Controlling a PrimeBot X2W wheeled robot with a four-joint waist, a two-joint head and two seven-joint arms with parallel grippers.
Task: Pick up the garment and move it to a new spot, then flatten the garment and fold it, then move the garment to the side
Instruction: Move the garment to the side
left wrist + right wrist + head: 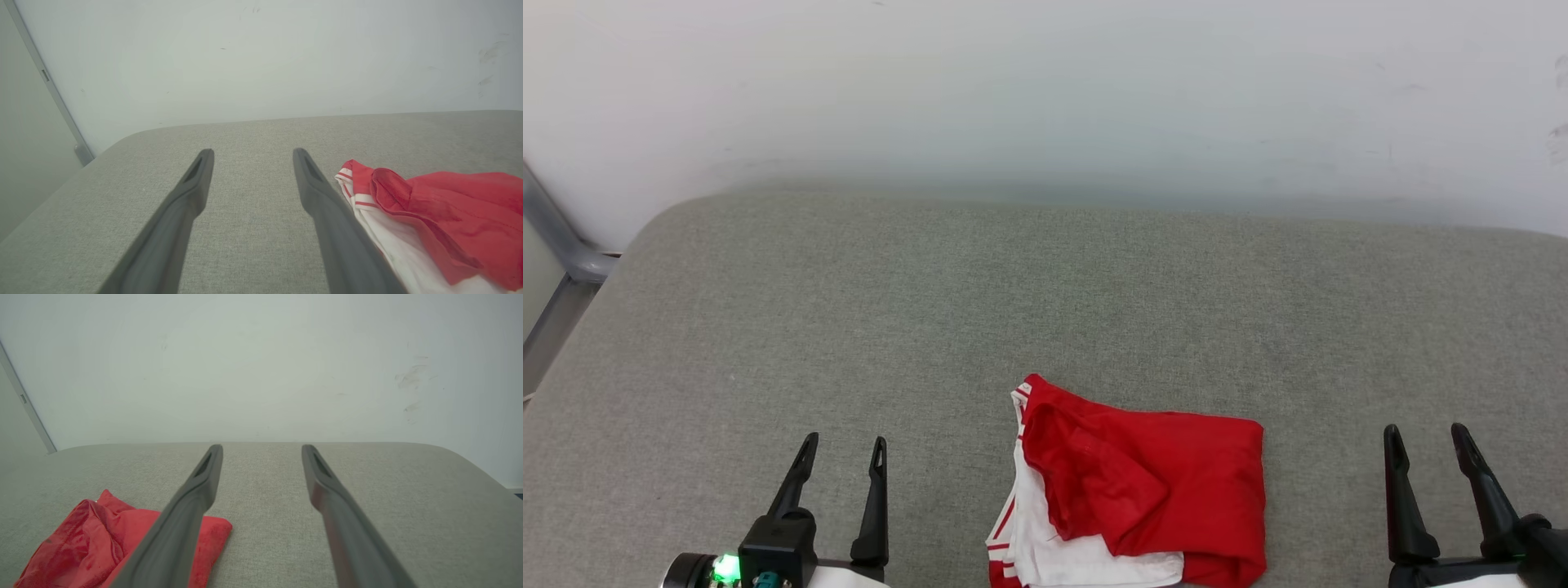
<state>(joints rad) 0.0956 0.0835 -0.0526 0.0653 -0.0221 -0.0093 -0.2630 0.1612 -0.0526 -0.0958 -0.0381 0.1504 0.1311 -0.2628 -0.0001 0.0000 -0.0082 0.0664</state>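
— What's the work surface?
— A grey woven cushion with rounded corners, against a scuffed white wall.
— And the garment?
— Folded at the near edge, between the left gripper and the right gripper. Both have fingers apart, touching nothing.

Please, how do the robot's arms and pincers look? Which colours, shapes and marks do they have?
The left pincer and right pincer each have two long, slim, dark grey fingers tapering to rounded tips with a slot. The left one's black base carries a green light. The forearms are white.
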